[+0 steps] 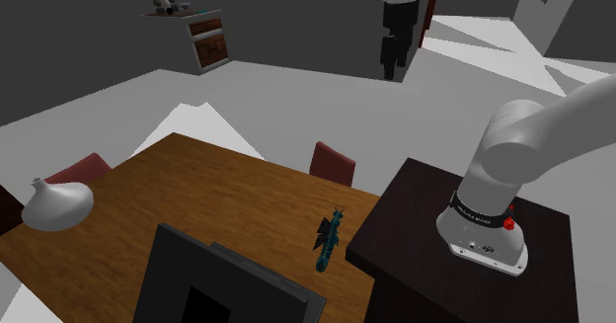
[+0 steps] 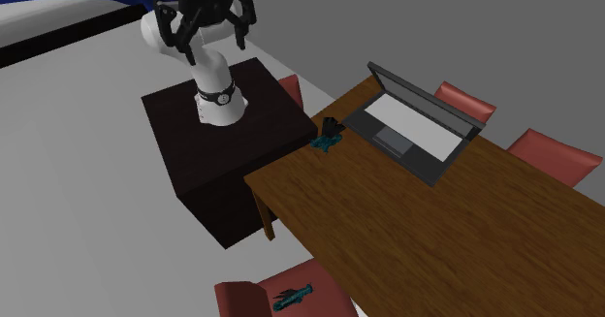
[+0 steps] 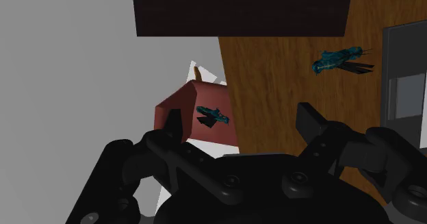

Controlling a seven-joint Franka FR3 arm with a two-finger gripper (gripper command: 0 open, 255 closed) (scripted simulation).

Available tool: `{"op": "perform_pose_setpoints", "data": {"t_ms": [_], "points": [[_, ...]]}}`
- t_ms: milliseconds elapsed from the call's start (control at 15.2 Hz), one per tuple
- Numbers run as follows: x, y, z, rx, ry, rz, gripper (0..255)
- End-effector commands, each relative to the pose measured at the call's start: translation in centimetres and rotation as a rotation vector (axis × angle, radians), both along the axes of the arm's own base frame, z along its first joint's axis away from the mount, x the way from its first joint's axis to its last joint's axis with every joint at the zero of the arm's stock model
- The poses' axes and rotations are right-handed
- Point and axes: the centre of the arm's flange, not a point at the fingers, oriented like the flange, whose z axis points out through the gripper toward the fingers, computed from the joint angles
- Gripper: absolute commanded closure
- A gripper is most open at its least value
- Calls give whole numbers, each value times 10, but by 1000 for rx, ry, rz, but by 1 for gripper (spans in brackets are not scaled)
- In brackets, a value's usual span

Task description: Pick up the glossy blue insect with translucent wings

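A glossy teal-blue insect (image 1: 329,240) with dark wings lies on the wooden table (image 1: 197,193) near the edge beside the stand (image 1: 434,222); it also appears as the insect (image 2: 328,141) next to the laptop and the insect (image 3: 339,58) ahead of the fingers. A second, similar blue insect (image 2: 293,296) rests on a red chair seat, seen again as the chair insect (image 3: 211,114). My gripper (image 2: 206,32) hangs high above the stand, well away from both. In the wrist view the gripper (image 3: 243,123) is open, with nothing between its fingers.
An open laptop (image 2: 412,121) stands on the table close to the table insect. A white vase (image 1: 56,204) sits at the far corner. Red chairs (image 1: 332,163) line the table's sides. A shelf unit (image 1: 202,37) stands far back.
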Motion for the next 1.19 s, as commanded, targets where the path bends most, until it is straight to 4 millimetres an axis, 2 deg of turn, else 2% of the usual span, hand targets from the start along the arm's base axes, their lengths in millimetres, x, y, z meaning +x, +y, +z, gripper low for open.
{"op": "perform_pose_setpoints", "data": {"t_ms": [0, 528, 1122], "points": [[0, 0, 0, 0, 0, 0, 0], [-6, 61, -83, -3, 40, -233, 0], [0, 130, -177, -7, 86, -496, 0]]}}
